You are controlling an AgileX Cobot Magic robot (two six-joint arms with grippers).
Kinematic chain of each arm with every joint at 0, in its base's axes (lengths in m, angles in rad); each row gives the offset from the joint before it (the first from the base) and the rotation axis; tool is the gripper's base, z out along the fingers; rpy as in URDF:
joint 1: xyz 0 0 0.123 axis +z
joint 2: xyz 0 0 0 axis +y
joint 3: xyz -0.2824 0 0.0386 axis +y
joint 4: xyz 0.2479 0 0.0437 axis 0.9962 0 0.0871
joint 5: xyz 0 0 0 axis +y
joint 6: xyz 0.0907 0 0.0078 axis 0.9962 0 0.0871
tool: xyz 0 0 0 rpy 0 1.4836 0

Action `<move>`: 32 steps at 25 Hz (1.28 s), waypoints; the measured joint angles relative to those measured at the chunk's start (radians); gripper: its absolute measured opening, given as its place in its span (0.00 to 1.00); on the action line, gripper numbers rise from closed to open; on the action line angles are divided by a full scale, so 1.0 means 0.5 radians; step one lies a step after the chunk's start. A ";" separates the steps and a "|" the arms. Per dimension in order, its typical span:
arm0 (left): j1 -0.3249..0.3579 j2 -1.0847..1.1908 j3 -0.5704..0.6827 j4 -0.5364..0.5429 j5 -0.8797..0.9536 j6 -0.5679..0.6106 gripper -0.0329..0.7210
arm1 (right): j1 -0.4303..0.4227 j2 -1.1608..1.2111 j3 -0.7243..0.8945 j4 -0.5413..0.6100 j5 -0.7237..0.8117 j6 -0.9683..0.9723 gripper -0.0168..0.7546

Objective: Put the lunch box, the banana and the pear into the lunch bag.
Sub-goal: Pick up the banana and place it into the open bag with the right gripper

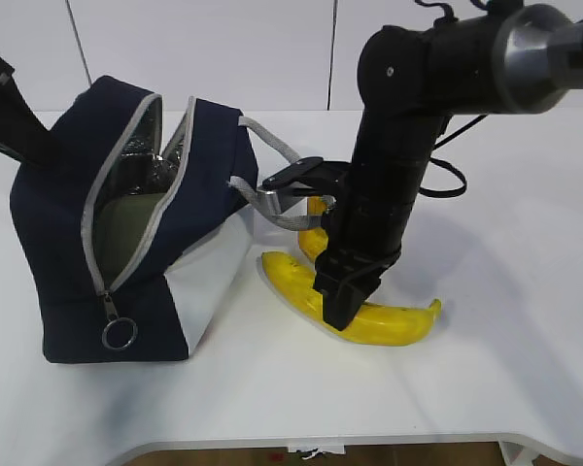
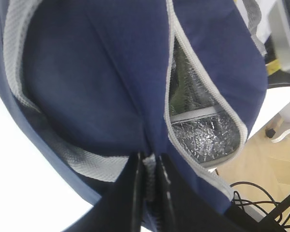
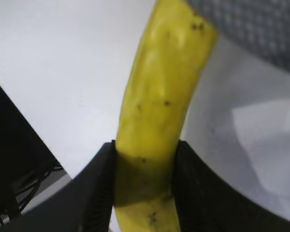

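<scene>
The navy lunch bag (image 1: pixel 68 243) stands at the left with its zipper open and silver lining showing. A sage-green surface, the lunch box (image 1: pixel 126 228), sits inside the opening. My left gripper (image 2: pixel 149 170) is shut on the bag's edge by the zipper (image 2: pixel 193 82); in the exterior view it shows at the upper left. The banana (image 1: pixel 394 325) lies on the table right of the bag. My right gripper (image 1: pixel 342 303) is shut on its middle, the fingers (image 3: pixel 99 183) pressing both sides of the banana (image 3: pixel 164 87). A yellow-orange bit of the pear (image 1: pixel 314 241) shows behind that gripper.
The bag's grey webbing handle (image 1: pixel 272 146) hangs toward the right arm. The zipper's ring pull (image 1: pixel 120 334) dangles at the bag's front. A black cable (image 1: pixel 449 184) lies behind the right arm. The table's front edge (image 1: pixel 369 442) is near.
</scene>
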 joint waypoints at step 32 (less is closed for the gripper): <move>0.000 0.000 0.000 -0.149 0.000 0.000 0.06 | 0.042 -0.913 0.224 1.108 -0.557 0.397 0.37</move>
